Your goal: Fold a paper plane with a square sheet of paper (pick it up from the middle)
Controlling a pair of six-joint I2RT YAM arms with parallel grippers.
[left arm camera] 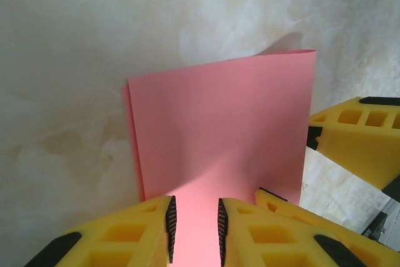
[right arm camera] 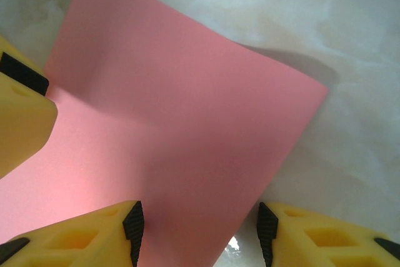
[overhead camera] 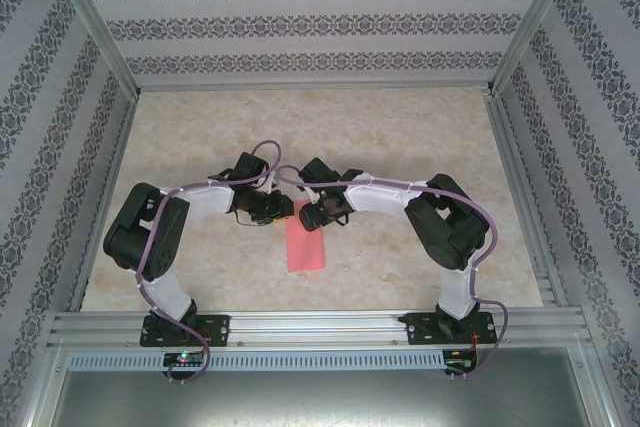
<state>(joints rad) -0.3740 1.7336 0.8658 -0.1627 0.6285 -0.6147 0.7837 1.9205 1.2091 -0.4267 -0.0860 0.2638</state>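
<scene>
Left gripper (left arm camera: pixel 195 217) straddles the paper (left arm camera: pixel 219 142) with its jaws narrowly apart. Pink shows between the pads, so it is not pinching. Right gripper (right arm camera: pixel 197 223) is partly open over the paper's edge, just beside the left one. The paper lies doubled on the table (overhead camera: pixel 400 137), its long axis running from both grippers back toward the bases. Both sit at its far end, and the left looks better centred for the next grip.
</scene>
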